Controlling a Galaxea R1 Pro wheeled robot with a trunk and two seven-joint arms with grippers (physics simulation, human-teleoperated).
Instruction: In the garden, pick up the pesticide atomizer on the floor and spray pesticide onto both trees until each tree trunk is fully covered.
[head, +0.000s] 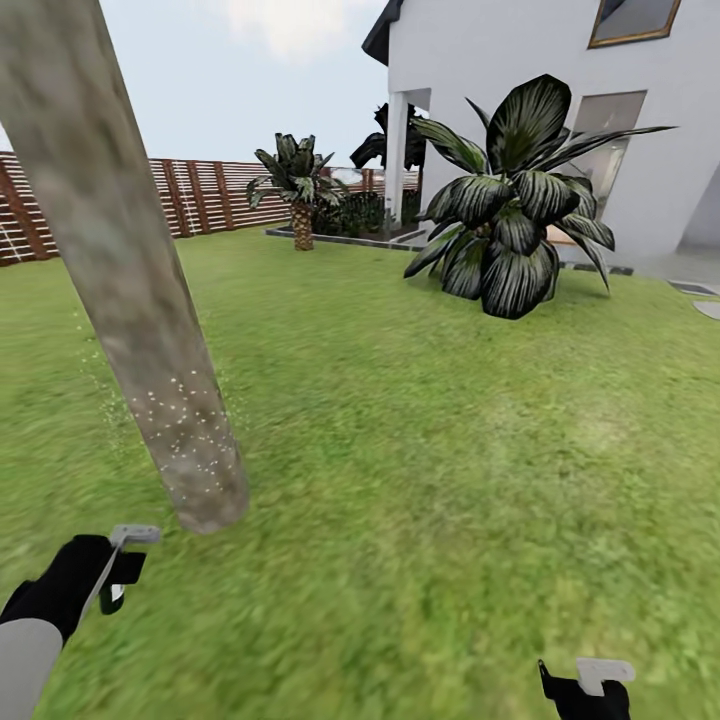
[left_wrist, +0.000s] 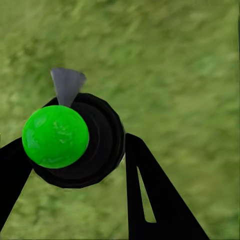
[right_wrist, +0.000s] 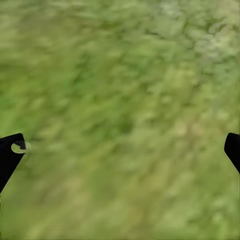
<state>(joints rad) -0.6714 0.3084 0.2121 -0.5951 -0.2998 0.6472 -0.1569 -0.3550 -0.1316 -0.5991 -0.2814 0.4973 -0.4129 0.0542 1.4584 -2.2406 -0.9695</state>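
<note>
A thick pale grey-brown tree trunk (head: 120, 270) slants up at the left of the head view. Whitish pesticide specks (head: 180, 420) dot its lower part and drift over the grass beside it. My left gripper (head: 115, 575) is low on the lawn just in front of the trunk's base. In the left wrist view, this left gripper (left_wrist: 75, 140) is shut on the pesticide atomizer (left_wrist: 102, 145), a round black bottle seen end-on with a bright green ball (left_wrist: 55, 136) and a grey nozzle. My right gripper (head: 585, 690) hangs at the bottom right; it (right_wrist: 124, 145) is open over bare grass.
Green lawn (head: 420, 450) stretches ahead. A big palm-like plant with broad striped leaves (head: 515, 215) stands at the right in front of a white house (head: 560, 110). A small palm (head: 300, 190) and the brown slat fence (head: 200, 195) lie farther back.
</note>
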